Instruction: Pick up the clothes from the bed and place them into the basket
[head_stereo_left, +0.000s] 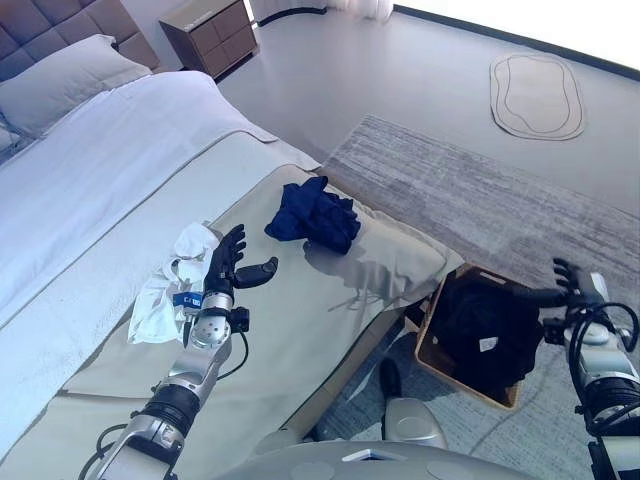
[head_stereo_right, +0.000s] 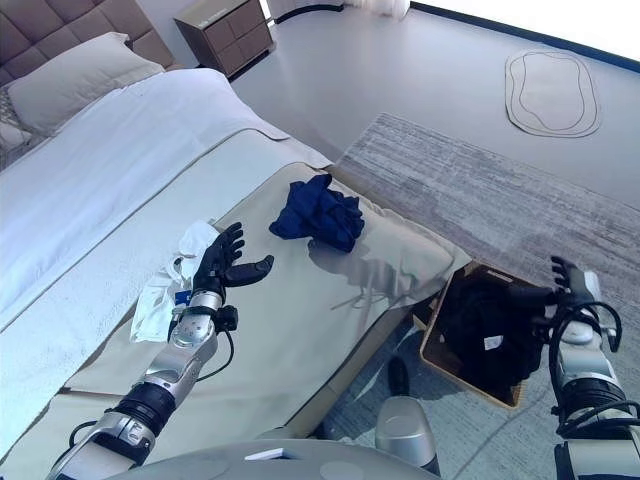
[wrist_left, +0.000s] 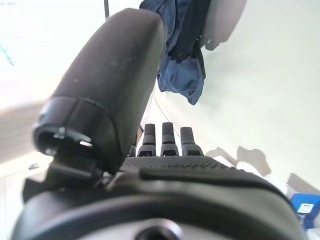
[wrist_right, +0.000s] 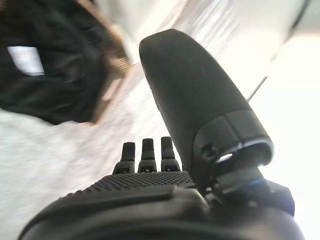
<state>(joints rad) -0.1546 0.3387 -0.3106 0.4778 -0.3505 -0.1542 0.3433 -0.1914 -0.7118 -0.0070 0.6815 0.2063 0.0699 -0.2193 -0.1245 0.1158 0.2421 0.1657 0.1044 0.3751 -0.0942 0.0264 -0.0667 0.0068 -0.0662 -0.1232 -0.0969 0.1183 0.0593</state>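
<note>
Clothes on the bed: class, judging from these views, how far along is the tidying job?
Done: a black garment lies in the basket. In hand: nothing; the left hand and right hand are open and empty. Left: the navy garment and white garment remain on the bed.

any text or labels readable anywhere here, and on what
None can be read.
White tag on the black clothes in the basket: too small to read.
Blue tag on the white garment by the left hand: blurred, unreadable.
No print shows on the navy garment.
</note>
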